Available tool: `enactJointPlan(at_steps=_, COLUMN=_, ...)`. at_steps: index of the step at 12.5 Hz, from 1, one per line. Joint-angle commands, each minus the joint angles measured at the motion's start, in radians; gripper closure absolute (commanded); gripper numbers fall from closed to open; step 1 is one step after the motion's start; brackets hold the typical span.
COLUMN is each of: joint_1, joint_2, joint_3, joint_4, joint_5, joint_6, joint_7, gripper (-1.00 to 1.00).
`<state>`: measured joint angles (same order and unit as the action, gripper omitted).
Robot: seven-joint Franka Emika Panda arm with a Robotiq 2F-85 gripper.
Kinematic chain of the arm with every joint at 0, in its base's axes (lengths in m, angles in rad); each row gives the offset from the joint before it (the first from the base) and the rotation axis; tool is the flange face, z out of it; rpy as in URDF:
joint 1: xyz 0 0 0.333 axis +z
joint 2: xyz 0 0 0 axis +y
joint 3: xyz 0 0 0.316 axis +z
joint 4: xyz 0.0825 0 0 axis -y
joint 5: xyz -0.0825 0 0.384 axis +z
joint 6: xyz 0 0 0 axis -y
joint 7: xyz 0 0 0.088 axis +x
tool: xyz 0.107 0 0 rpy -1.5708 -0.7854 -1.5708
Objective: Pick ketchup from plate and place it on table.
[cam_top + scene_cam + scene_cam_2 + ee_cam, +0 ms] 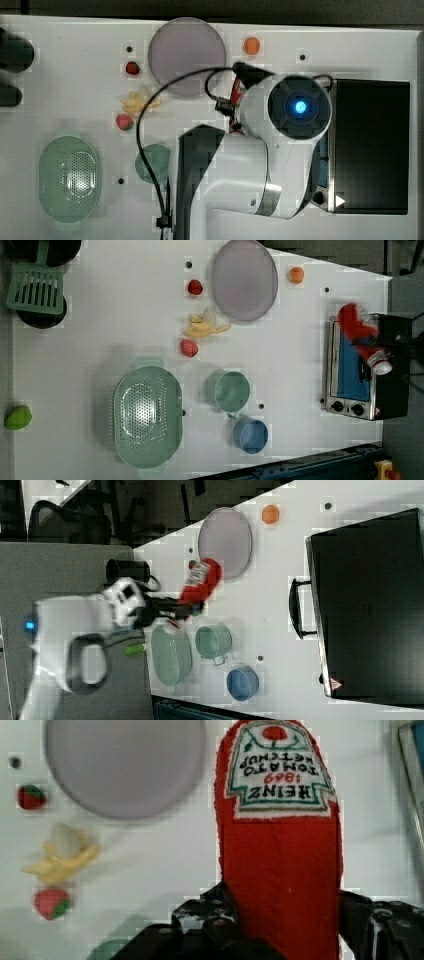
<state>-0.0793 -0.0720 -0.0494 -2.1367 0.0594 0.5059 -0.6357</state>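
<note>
The gripper is clamped on the ketchup, one dark jaw on each side of the bottle's lower red body. The ketchup is held in the air, clear of the plate, which lies bare on the white table. Near the plate lie a strawberry, a peeled banana and a second strawberry.

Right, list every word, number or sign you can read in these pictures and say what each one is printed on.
"HEINZ", on the white label of the red plush ketchup bottle, upside down in the wrist view.
"1869", same label.
"TOMATO KETCHUP", same label.
Warning triangle sticker, on a corner of the black toaster oven; its symbol is too small to read.
Oven knob markings: too small to read.
</note>
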Motion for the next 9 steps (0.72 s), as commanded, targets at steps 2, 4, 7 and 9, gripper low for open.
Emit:
enactJointPlan(at_steps=2, joint_1=0.018, joint_2=0.049, joint_3=0.034, joint_4=-0.202, joint_5=-0.001, joint_6=0.204, joint_7=-0.019, gripper=-0.20)
enactJointPlan(at_steps=4, joint_1=0.018, joint_2=0.101, joint_3=0.041, joint_4=-0.258, joint_5=-0.001, joint_6=0.307, joint_7=-0.019, gripper=-0.20)
enactJointPlan(at_steps=7, joint_1=0.021, joint_2=0.216, joint_3=0.044, joint_4=-0.276, joint_5=-0.001, joint_6=0.407, joint_7=-0.019, gripper=-0.20)
enactJointPlan(at_steps=9, joint_1=0.021, joint_2=0.288, joint_3=0.044, joint_4=-0.277, joint_5=-0.001, joint_6=0.466, joint_7=-0.019, gripper=-0.25)
